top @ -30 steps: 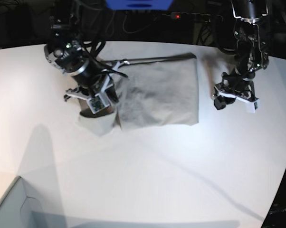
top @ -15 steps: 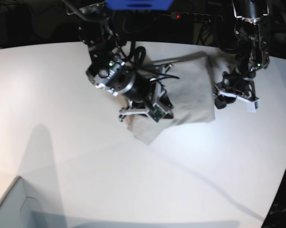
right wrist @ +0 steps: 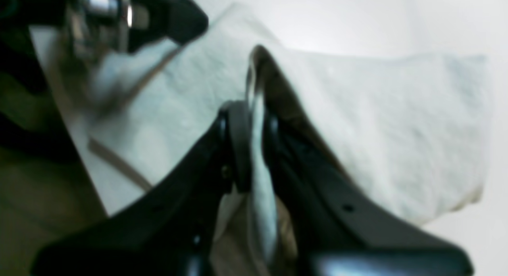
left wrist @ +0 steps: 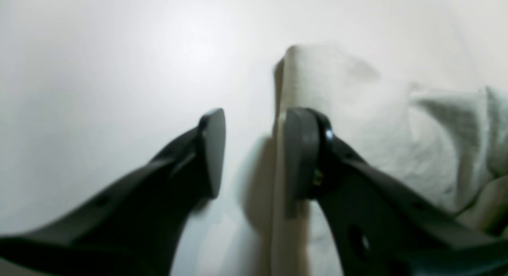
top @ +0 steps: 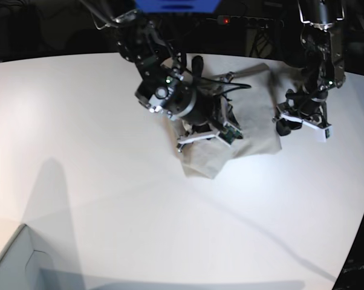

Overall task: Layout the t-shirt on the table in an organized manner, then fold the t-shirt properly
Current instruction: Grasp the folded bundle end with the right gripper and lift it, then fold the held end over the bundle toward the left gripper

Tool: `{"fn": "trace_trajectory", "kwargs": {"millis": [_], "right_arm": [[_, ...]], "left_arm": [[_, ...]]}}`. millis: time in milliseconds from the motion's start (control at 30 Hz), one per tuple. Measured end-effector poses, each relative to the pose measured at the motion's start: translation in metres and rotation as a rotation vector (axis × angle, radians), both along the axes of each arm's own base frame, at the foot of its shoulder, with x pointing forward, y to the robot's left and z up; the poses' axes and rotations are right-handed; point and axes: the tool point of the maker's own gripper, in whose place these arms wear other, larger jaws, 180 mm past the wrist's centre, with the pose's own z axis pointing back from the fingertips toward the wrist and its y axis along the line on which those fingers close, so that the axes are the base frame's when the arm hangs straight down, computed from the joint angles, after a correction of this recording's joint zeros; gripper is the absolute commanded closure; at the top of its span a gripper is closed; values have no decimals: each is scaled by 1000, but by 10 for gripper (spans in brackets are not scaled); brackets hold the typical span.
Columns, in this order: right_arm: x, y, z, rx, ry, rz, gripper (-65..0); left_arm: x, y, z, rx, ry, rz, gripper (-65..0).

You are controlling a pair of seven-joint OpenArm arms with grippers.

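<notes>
Folding looks partway done: right end effector (right wrist: pixel 254 149) clamps a t-shirt (top: pixel 254 115) edge, carrying it across the bench (top: pixel 79 121), while left end effector (left wrist: pixel 254 153) waits half-open beside it, empty.

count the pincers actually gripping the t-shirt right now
1. The right pincer is clamped on a fold of the t-shirt. The left pincer stands open beside the shirt's edge, gripping nothing.

Two black metal arms with looping black cables; matte black tapered plastic fingers (left wrist: pixel 212 149), a screw hole in each, white brackets at the wrists.
</notes>
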Motion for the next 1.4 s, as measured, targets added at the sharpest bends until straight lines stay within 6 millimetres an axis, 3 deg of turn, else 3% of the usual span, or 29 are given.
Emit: {"fn": "trace_trajectory", "kwargs": {"millis": [167,267,433,767,967,1100,1200,1333,1400], "right_arm": [[-8,9,-1,-33,-19,44,0],[-12,18,1,-45,-35,86,0],[-22,42,9,-79,-101,185,0],[5,39,4,-137,-130,195,0],[12,39,-5,-163,-115,205,0],[14,40,-5,-169,-118,210,0],[20,39,-1,-170,-132,207,0],[4,52,-3,-173,-138,266,0],[-1,56,-10,-174,-120,280,0]], "left_arm": [[2,-12,-2,19,5,-33,-65],[12,-23,1,39,-3,-89,0],[19,-30,-2,21,-1,-103,-36],[20,-28,-4,15,2,-96,-39],[18,-7,-2,60,15,-102,-42],[17,5,0,85,20,-103,-137],[18,10,2,96,16,-100,-154],[18,6,3,88,9,-116,-154],[19,-6,7,69,-22,-188,-153]]}}
